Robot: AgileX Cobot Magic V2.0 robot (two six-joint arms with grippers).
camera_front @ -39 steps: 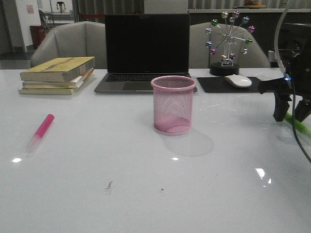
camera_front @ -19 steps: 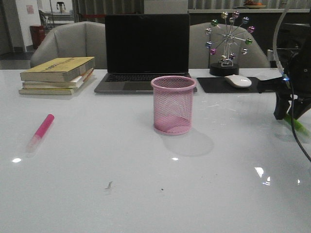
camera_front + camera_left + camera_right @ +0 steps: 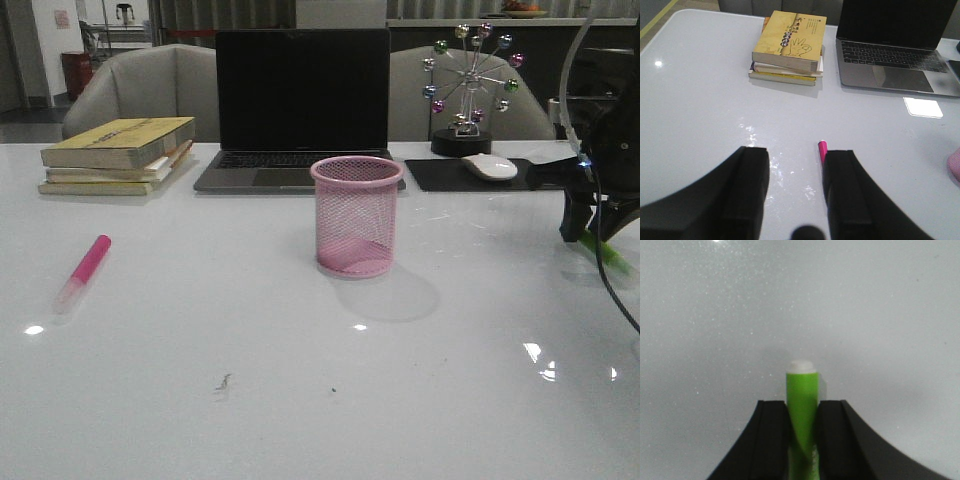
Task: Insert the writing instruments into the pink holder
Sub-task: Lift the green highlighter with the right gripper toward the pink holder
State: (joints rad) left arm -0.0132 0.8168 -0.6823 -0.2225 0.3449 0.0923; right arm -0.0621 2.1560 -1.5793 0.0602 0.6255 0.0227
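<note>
The right gripper (image 3: 801,422) clenches the green marker (image 3: 801,410) far right of the pink holder (image 3: 357,215); a shallow pinch could let it swivel. Left gripper (image 3: 795,192) gapes empty; pink marker (image 3: 85,268) lies far left

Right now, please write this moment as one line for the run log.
right gripper: shut on green marker | left gripper: open, above table | pink marker: on table | pink holder: empty

You are looking at a stack of books (image 3: 117,155) sitting beside an open laptop (image 3: 300,108). A white mouse (image 3: 489,166) is resting on a dark pad (image 3: 450,175).
</note>
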